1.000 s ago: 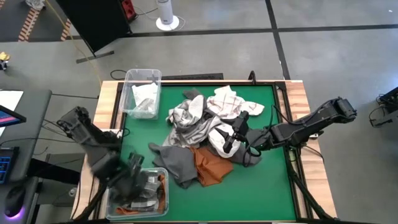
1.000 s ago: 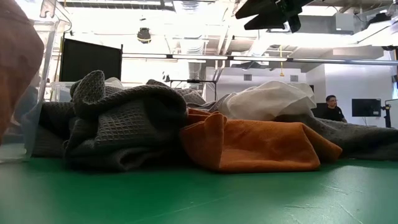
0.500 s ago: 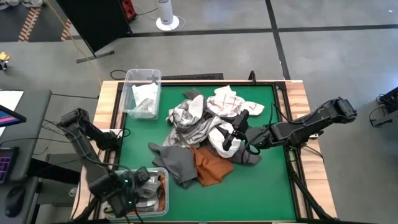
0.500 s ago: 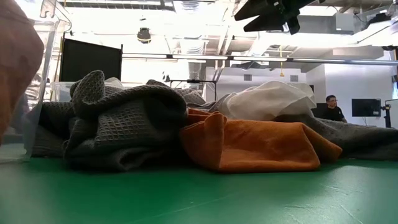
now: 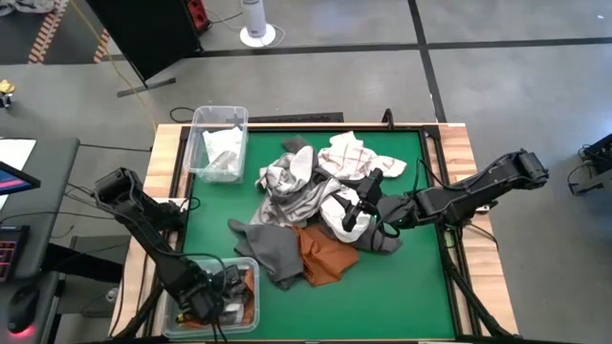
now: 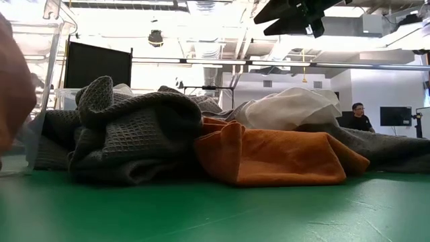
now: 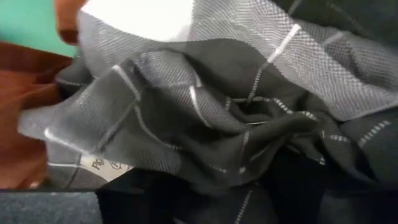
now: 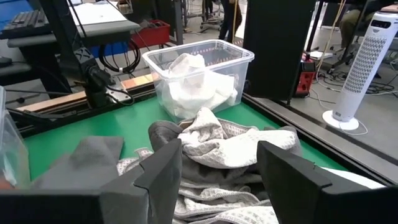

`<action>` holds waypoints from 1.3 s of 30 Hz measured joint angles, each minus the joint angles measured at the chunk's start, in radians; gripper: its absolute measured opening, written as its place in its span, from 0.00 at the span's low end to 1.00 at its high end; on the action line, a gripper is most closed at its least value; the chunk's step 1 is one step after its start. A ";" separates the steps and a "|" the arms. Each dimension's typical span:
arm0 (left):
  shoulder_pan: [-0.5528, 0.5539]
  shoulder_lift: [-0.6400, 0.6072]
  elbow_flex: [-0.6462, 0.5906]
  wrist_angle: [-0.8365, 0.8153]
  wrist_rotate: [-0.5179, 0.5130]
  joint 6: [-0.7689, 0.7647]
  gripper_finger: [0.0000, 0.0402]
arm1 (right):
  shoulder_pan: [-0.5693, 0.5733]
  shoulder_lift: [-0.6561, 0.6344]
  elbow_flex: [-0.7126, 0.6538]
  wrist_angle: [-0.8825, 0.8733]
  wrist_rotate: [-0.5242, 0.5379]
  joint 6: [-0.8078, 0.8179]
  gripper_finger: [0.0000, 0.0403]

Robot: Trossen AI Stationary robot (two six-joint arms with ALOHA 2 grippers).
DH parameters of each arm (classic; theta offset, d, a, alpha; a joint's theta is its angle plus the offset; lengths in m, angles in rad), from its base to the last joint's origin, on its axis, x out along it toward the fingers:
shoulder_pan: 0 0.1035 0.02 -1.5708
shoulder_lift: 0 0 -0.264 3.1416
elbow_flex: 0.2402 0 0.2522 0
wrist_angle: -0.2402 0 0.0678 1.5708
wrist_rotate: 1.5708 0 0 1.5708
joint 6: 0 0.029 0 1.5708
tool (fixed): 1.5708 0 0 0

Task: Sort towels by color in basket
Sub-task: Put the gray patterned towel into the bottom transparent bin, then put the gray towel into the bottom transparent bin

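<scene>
A small white label [image 7: 106, 169] sewn to the dark checked towel [image 7: 249, 124] in the left wrist view carries dark print, but only a letter or two show, perhaps a "P", and the rest is folded under and cannot be read. No other text, brand, number or sign is legible in any view.

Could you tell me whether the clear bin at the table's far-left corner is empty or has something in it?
Not empty. The clear bin holds a crumpled white towel, plain through its walls in the right wrist view.
</scene>
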 joint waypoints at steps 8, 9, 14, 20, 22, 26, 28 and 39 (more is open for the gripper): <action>0.002 -0.011 0.110 -0.067 -0.010 -0.014 0.52 | 0.000 0.000 0.000 0.003 0.000 -0.001 0.58; 0.002 -0.015 0.140 -0.088 -0.013 -0.022 0.52 | 0.000 0.000 0.000 0.003 0.000 -0.001 0.58; 0.002 -0.037 0.290 -0.170 -0.044 -0.097 0.52 | 0.000 0.000 0.000 0.003 0.000 -0.001 0.58; 0.003 -0.072 0.393 -0.243 -0.243 -0.153 0.52 | 0.000 0.017 0.000 0.013 -0.005 -0.001 0.58; 0.014 -0.101 0.394 -0.255 -0.298 -0.164 0.52 | -0.009 0.045 0.000 0.026 -0.008 -0.007 0.58; 0.066 -0.167 0.395 -0.298 -0.402 -0.227 0.52 | -0.048 0.120 0.000 0.100 -0.018 -0.058 0.58; 0.117 -0.200 0.395 -0.307 -0.430 -0.258 0.52 | -0.073 0.148 0.000 0.142 -0.051 -0.077 0.58; 0.572 -0.230 0.368 -0.334 -0.366 -0.350 0.36 | -0.174 0.164 0.000 0.092 -0.288 -0.085 0.58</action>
